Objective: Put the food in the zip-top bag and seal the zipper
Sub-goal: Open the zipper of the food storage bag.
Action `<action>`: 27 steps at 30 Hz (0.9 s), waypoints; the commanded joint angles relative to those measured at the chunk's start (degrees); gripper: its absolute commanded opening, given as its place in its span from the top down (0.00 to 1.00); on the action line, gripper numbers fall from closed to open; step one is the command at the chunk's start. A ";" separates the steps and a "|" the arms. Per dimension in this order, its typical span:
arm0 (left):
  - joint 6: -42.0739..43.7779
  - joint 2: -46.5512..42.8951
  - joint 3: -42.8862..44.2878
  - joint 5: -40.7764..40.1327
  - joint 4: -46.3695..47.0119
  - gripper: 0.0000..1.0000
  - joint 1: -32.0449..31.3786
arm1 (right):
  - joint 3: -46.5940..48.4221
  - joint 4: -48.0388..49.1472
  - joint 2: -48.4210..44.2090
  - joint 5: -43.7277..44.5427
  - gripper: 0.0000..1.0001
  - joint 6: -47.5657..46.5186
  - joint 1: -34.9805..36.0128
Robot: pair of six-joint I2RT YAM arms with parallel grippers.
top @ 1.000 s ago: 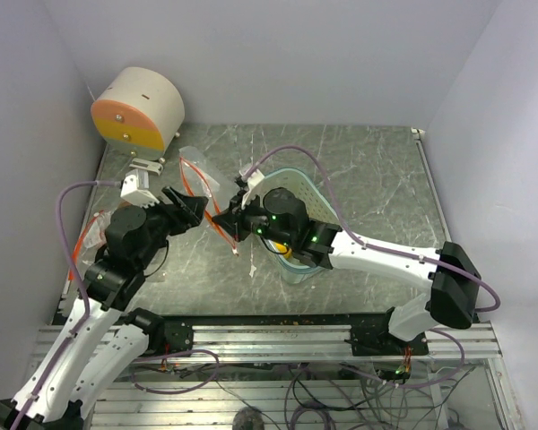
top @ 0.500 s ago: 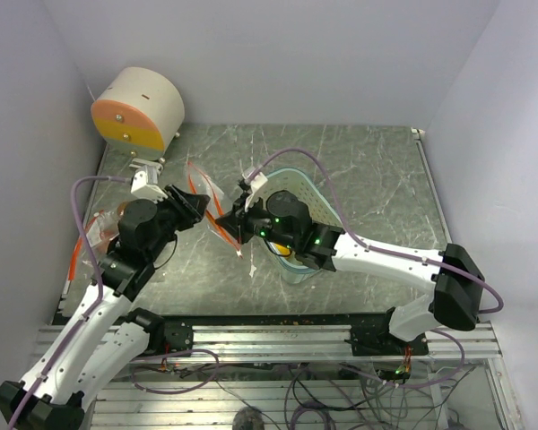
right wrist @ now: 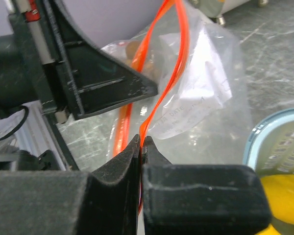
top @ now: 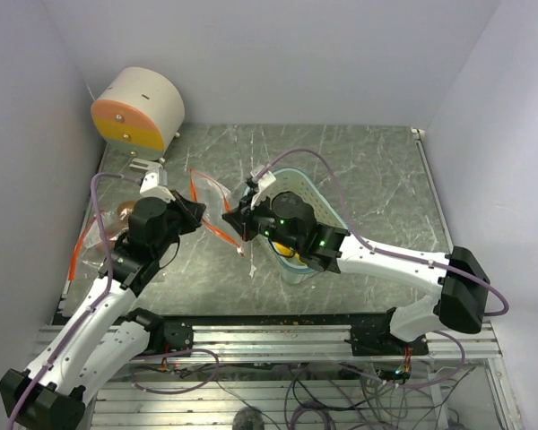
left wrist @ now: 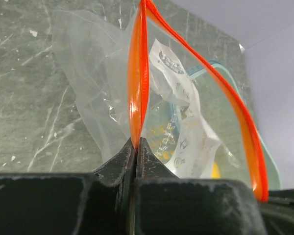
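Both grippers are clamped on the bag's rim.

Top view: the left gripper (top: pixel 195 215) has swung in toward the right gripper (top: pixel 233 218) over the last second. The orange zipper (top: pixel 194 186) now bows between them, and the bag (top: pixel 213 193) is held no higher than before. Yellow fruit (top: pixel 287 253) sits in the basket (top: pixel 298 173) under the right arm. I can't see any food in the bag.

Left wrist: jaws are shut tight on one zipper strip and the other strip arcs away to the right, so the mouth is open. Basket and fruit show through the film.

Right wrist: jaws are pinched on the zipper, apparently the far strip, with the left gripper just beyond.

My read: mouth opening is about done and loading hasn't started. One arm must let go to fetch fruit, and the mouth may then sag shut.
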 commanded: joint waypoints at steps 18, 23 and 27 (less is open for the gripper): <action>17.20 -1.88 21.47 -0.51 -36.27 0.93 0.39 | 2.24 -11.33 7.47 29.94 0.94 2.72 -2.63; 15.85 -1.30 19.72 0.50 -35.18 0.93 0.39 | -0.12 -5.84 2.14 13.03 0.50 -4.09 -2.65; 15.02 -0.32 19.00 -1.60 -34.14 0.93 0.39 | -0.03 -6.41 -2.29 0.40 0.26 -5.94 -2.66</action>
